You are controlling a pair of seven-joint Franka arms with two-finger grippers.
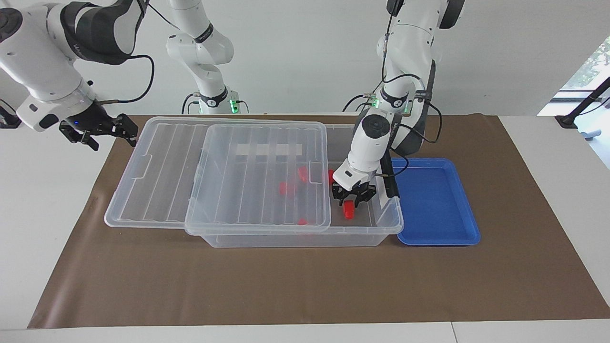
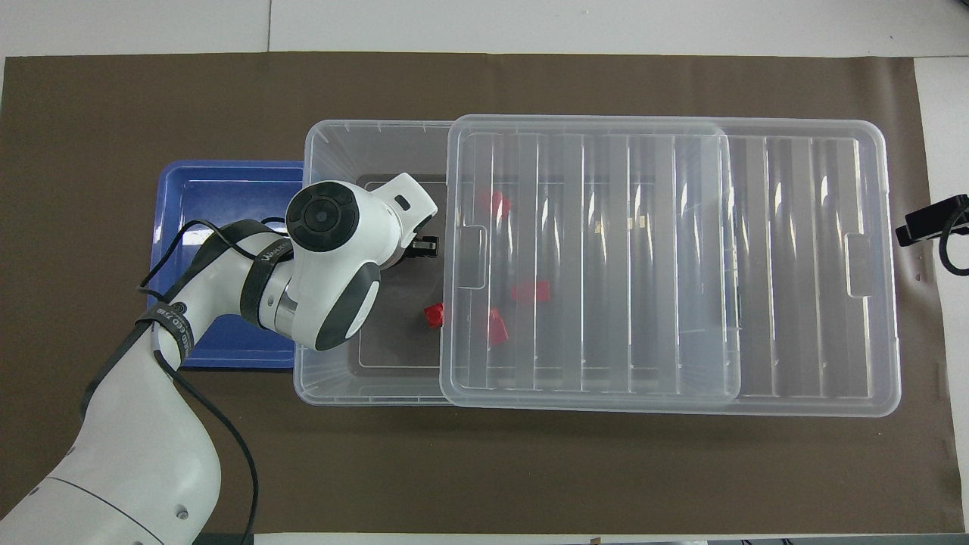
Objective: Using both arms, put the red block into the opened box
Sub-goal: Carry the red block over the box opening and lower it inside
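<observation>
The clear box (image 1: 388,224) lies across the mat's middle. Its ribbed lid (image 1: 257,176) is slid toward the right arm's end, so the end beside the blue tray is uncovered. My left gripper (image 1: 352,201) reaches down into that uncovered end. The red block (image 1: 349,210) sits right at its tips, low in the box, and I cannot tell whether it is gripped. In the overhead view the left wrist (image 2: 333,227) hides this block. My right gripper (image 1: 97,133) hangs open and holds nothing, just off the lid's overhanging end.
Several other red blocks (image 2: 530,291) lie in the box (image 2: 333,144) under the lid (image 2: 666,257). A shallow blue tray (image 1: 433,200) sits against the box at the left arm's end. The white lower parts of my own two arms (image 1: 209,95) stand at the robots' edge of the table.
</observation>
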